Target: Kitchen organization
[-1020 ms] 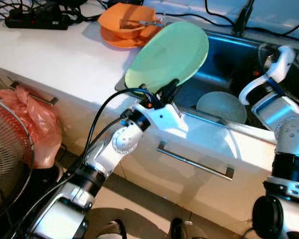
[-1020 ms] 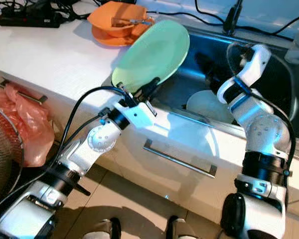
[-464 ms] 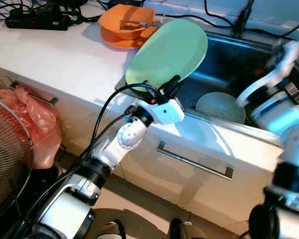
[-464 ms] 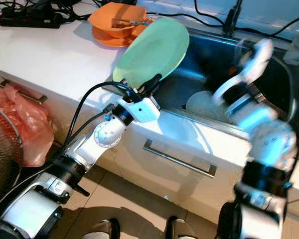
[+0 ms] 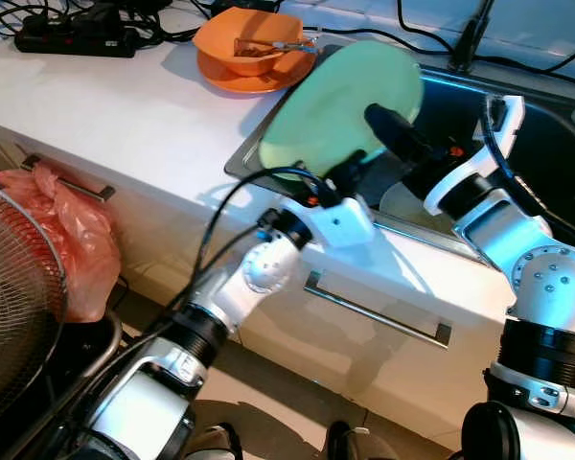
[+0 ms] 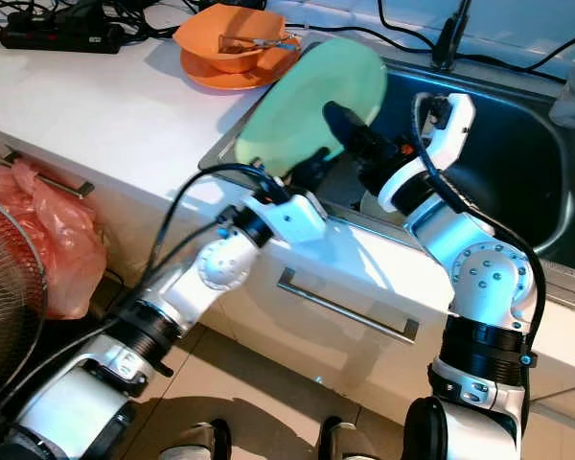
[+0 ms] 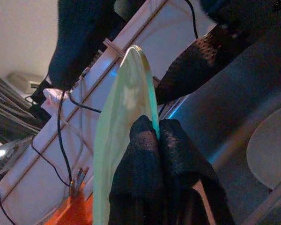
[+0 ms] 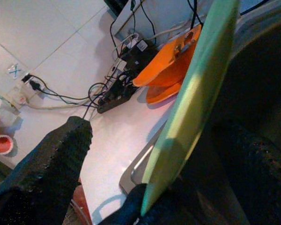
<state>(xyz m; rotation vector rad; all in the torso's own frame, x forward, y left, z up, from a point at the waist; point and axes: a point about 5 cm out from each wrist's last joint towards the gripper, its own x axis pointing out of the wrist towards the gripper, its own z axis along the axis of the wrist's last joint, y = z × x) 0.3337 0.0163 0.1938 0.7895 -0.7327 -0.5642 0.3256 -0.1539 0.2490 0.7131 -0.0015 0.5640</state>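
A white counter (image 5: 125,115) runs across the far side of the scene, with a steel sink (image 6: 517,163) sunk into it on the right and a drawer front with a long metal handle (image 5: 376,311) below. On the left, near the floor, a wire basket (image 5: 14,316) stands beside a pink plastic bag (image 5: 72,240). The green plate (image 5: 340,105) is held tilted on edge above the sink's left rim, between counter and basin. The left gripper (image 5: 350,172) reaches up from the near side and pinches the plate's lower edge, its two black fingers (image 7: 150,159) pressed together on the rim. The right gripper (image 5: 388,125) comes in from the right over the sink with its fingers spread, one on each side of the plate, one finger lying across the plate's face; contact cannot be told. A pale round plate (image 6: 379,206) lies in the sink bottom. At the far edge of the counter sit stacked orange bowls (image 5: 249,53) holding a utensil, and further left a black power strip (image 5: 72,38) with tangled cables.
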